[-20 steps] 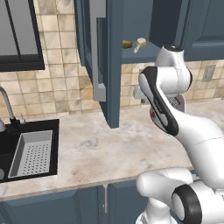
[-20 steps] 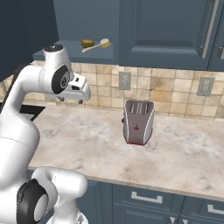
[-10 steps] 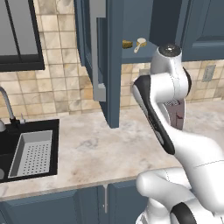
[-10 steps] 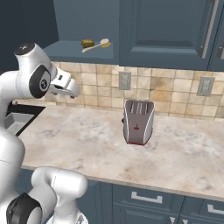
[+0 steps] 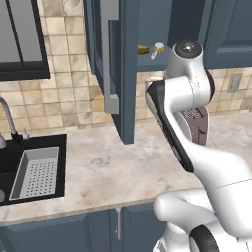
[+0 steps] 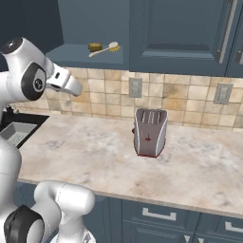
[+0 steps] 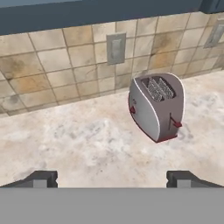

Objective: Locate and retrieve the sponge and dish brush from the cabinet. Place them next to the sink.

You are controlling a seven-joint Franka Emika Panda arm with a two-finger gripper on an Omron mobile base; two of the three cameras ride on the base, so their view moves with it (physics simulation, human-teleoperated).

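On the bottom shelf of the open cabinet (image 6: 95, 28), the sponge (image 6: 95, 47) and dish brush (image 6: 105, 49) lie close together, above the counter (image 6: 95, 156) where the gripper (image 7: 111, 178) hangs with fingers wide apart and empty, facing a toaster (image 7: 156, 106), the sink (image 5: 29, 170) well apart
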